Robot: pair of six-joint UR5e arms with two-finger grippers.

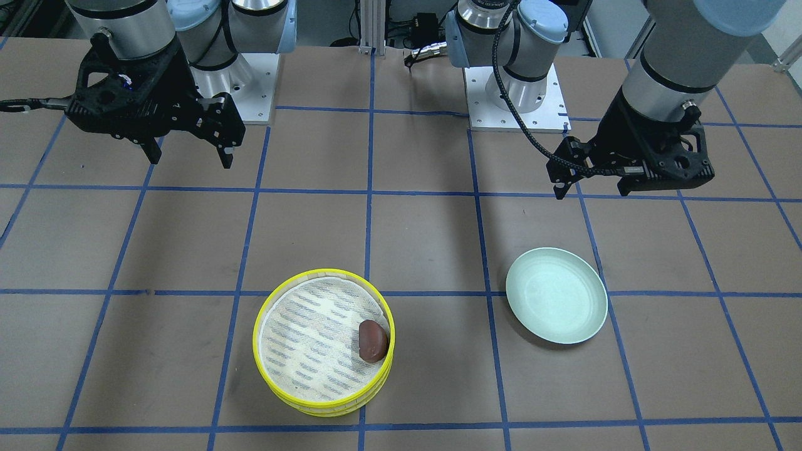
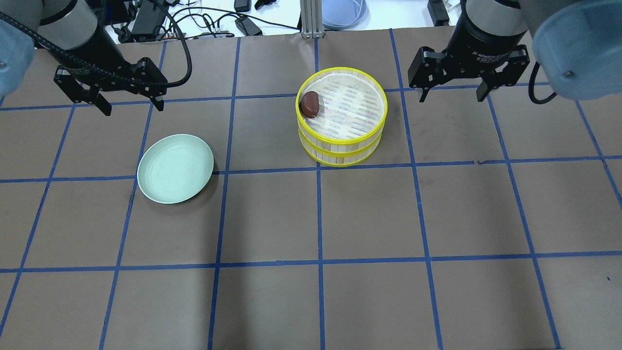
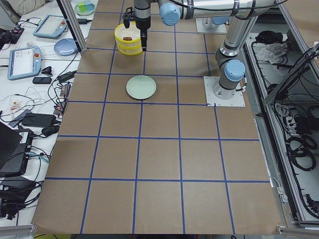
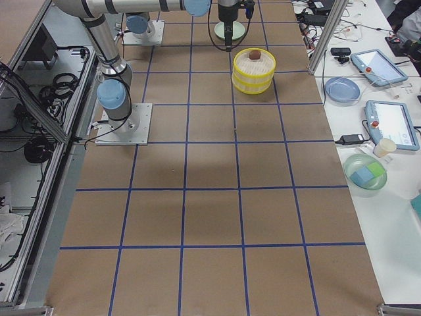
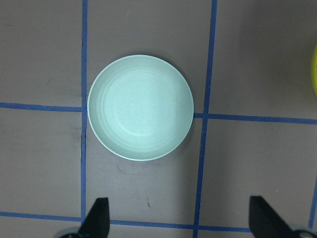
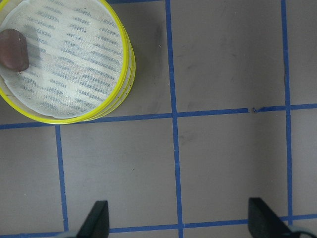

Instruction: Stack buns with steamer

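Nearest the operators' side, the round yellow-rimmed steamer trays with striped woven floors (image 1: pixel 322 272) sit stacked, the glossy reddish-brown oval bun (image 1: pixel 373 340) lying in the top tray against its rim. No pale bun shows; it may be hidden below. The task looks nearly or fully done. Farther off, the mint-green plate (image 1: pixel 556 304) is bare. Beyond, the left gripper (image 1: pixel 590 188) and the right gripper (image 1: pixel 189 156) hang spread and empty; nothing obstructs them.

two yellow-rimmed steamer trays (image 2: pixel 341 141) stacked, glossy brown bun (image 2: pixel 309 104) against the top tray's wall
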